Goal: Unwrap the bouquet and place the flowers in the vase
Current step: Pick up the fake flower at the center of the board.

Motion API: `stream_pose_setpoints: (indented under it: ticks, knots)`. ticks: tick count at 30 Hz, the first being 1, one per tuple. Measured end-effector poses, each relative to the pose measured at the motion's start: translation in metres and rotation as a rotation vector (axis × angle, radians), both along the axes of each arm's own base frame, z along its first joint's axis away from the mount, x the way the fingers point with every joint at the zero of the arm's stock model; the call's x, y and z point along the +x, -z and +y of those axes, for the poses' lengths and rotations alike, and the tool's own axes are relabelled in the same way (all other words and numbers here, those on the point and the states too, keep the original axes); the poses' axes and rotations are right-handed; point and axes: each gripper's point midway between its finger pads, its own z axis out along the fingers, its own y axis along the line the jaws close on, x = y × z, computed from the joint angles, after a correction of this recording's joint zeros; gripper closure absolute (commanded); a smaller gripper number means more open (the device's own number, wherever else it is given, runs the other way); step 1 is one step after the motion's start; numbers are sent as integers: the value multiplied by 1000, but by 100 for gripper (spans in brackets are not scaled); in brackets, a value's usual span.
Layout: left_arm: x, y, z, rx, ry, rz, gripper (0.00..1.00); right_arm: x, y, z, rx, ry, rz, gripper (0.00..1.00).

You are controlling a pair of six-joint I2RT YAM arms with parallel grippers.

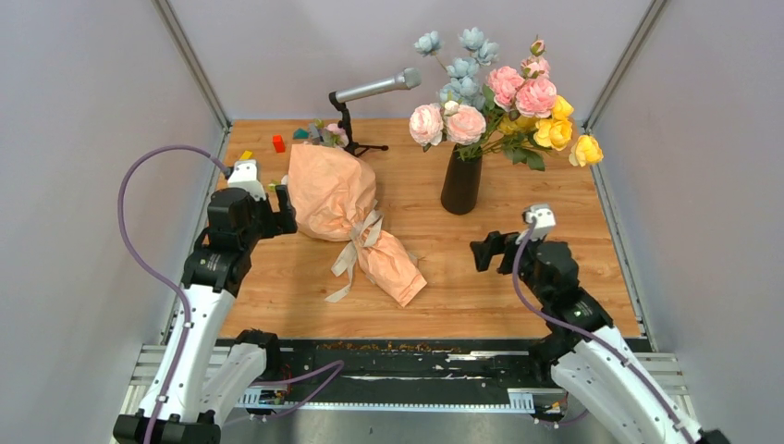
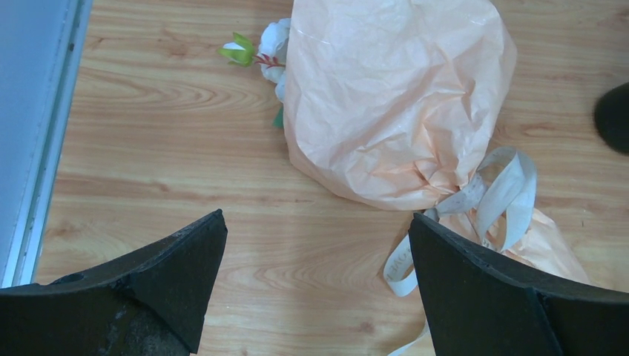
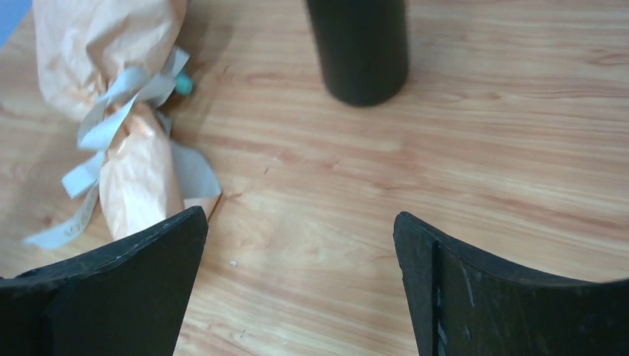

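Observation:
The bouquet (image 1: 337,194) lies on the wooden table, wrapped in peach paper (image 2: 393,96) and tied with a cream ribbon bow (image 1: 356,252). Of its flowers, only a mauve bloom, a white bloom and a green bud peek out at the far end and left side. The black vase (image 1: 460,180) stands upright to the right, holding pink, blue and yellow blooms. My left gripper (image 1: 285,205) hovers open just left of the bouquet, over bare wood (image 2: 315,222). My right gripper (image 1: 481,252) is open and empty, right of the bouquet's tail (image 3: 137,178) and in front of the vase (image 3: 360,52).
A microphone on a small black stand (image 1: 374,88) sits at the back, behind the bouquet. Small coloured blocks (image 1: 277,143) lie at the back left. Grey walls close in both sides, and a black strip (image 1: 416,356) runs along the table's near edge.

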Motion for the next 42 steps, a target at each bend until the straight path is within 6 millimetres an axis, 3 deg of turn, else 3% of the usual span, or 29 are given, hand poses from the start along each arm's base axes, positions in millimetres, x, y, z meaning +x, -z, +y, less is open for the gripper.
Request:
stream_pose_setpoints:
  ticks: [9, 17, 24, 30, 42]
  knots:
    - [0, 8, -11, -49, 40, 15, 0, -21, 49, 107, -269, -269, 53, 2]
    - [1, 12, -15, -63, 51, 31, 0, -29, 66, 198, -471, -430, 34, 1]
    - [1, 12, -15, -63, 51, 32, 0, -16, 71, 263, -537, -483, 21, 0]
    - [1, 12, -15, -63, 51, 32, 0, 0, 81, 297, -600, -488, 35, 0]
    - [1, 12, -15, -65, 50, 33, 0, -26, 119, 291, -806, -502, 50, 4]
